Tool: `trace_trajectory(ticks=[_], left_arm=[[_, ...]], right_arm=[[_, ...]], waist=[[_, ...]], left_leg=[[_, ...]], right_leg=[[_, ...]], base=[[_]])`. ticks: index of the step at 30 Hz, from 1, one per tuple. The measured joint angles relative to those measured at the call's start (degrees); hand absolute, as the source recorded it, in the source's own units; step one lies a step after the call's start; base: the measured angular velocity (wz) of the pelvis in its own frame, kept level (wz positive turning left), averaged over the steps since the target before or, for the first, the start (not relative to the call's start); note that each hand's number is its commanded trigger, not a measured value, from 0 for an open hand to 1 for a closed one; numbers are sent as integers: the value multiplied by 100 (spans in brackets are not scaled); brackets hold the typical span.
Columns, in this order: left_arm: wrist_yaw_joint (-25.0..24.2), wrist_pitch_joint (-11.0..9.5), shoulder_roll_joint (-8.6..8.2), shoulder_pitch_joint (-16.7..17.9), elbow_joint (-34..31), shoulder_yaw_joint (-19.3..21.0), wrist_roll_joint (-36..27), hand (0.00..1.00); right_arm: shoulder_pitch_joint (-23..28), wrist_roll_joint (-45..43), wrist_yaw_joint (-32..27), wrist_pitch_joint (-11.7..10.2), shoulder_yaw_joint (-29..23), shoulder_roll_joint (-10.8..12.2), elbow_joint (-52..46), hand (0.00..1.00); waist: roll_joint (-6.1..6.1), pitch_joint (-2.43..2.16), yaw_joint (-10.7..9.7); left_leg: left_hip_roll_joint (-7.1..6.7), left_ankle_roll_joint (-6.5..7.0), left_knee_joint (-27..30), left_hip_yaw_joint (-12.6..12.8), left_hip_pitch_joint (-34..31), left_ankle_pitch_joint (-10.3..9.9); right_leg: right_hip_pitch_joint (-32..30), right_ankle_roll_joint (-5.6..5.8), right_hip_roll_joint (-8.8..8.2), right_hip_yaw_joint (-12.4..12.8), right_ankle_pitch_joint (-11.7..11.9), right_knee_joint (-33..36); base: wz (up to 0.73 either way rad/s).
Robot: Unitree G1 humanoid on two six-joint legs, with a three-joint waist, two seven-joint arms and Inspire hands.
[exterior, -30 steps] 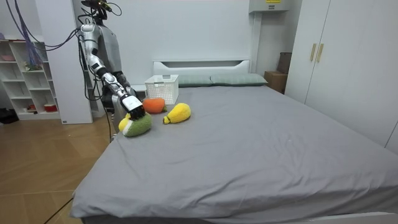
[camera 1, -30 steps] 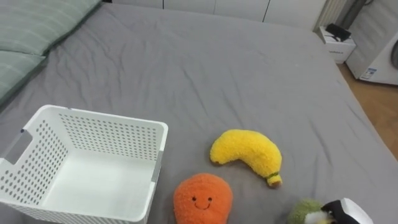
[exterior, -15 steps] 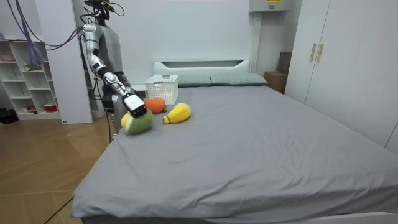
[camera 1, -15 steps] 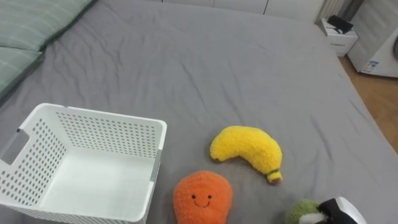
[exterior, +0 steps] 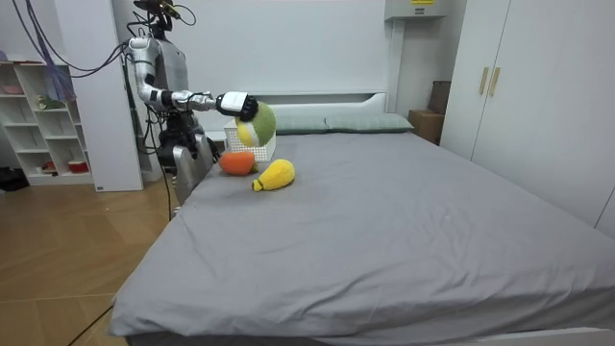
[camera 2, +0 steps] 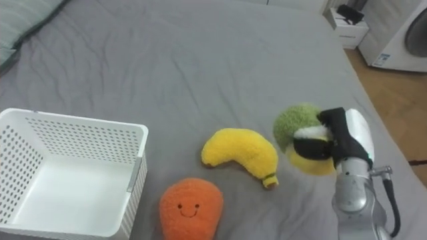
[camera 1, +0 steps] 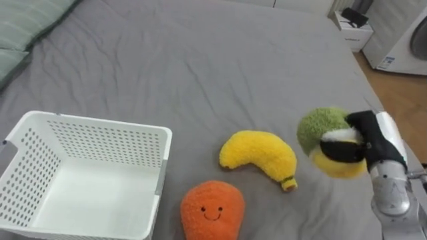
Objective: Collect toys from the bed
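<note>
**One toy in hand, basket waiting on the far side**

The grey bed (camera 1: 200, 60) carries everything, and the robot stands at its side near the head end, as the room view shows. The white basket (camera 1: 100, 123) sits on the bed at the robot's left with nothing in it. Just beside its right wall lies the orange plush (camera 1: 212, 212), face up. The yellow banana plush (camera 1: 260, 155) lies near it, a little further right. Both rest on the cover, apart from each other.

The green-and-yellow plush (camera 1: 323, 133) is off the bed, held in the air above the banana's right end. The right robot hand (camera 1: 373, 137) has its dark fingers curled round the toy's side and grips it firmly.

The step in hand looks like the carry of the first toy. The next move calls for a swing leftward over the banana and the orange plush, until the toy hangs above the basket's open top. Only there should the fingers let go; releasing early would likely drop it onto the other two toys or the basket's rim
</note>
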Motion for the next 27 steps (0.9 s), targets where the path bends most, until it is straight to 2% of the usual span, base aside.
trace_trajectory(ticks=[3, 6, 11, 15, 19, 22, 25, 27], left_arm=[[-77, 0, 4, -54, -1, -8, -4, 0], [-82, -2, -2, -121, 8, -57, -9, 0], [-107, -56, 1, -175, 44, -55, 133, 0], [-97, -39, -16, -263, 47, -118, 229, 0], [-101, 104, -33, -315, 58, -172, 231, 0], [-101, 179, -59, -319, 71, -168, 224, 0], [-94, 179, -84, -321, 84, -171, 223, 0], [-91, 179, -100, -334, 84, -191, 222, 0]], right_arm=[[-291, 176, 223, 86, 112, -94, -293, 100], [-663, 463, 332, 127, 315, -94, -343, 100], [-1036, 436, 539, 169, 844, -77, -530, 100], [-1324, 394, 739, 302, 1296, -50, -517, 100], [-1461, 216, 1011, 450, 1742, -30, -519, 100], [-1491, 140, 1104, 545, 1942, -7, -519, 100], [-1508, 134, 1171, 546, 2041, 65, -519, 100], [-1514, 133, 1193, 548, 2045, 143, -519, 100]], waist=[[13, -1, 117], [12, -10, 273], [-37, -49, 532], [-81, -50, 900], [-139, -35, 1113], [-169, -29, 1314], [-214, 8, 1508], [-247, 28, 1553]], left_leg=[[-2, 0, 7, -26, -41, 0], [1, -1, 5, -28, -41, 2], [-2, -1, 90, -161, -137, 7], [-10, -5, 94, -262, -180, 11], [-57, -11, 99, -530, -242, 25], [-90, -2, 105, -603, -285, 41], [-96, -3, 117, -632, -314, 45], [-105, -2, 156, -688, -364, 44]], right_leg=[[-29, 0, -4, -16, 1, 26], [-58, 0, -5, -37, 0, 74], [-82, 0, -32, -239, 1, 90], [-73, 0, -35, -351, 0, 80], [-9, 3, -64, -600, -1, 31], [11, 9, -85, -650, -5, -27], [0, 12, -90, -693, -7, -28], [-8, 12, -101, -772, -7, -28]], base=[[0], [1], [14], [14], [28], [15], [6], [12]])
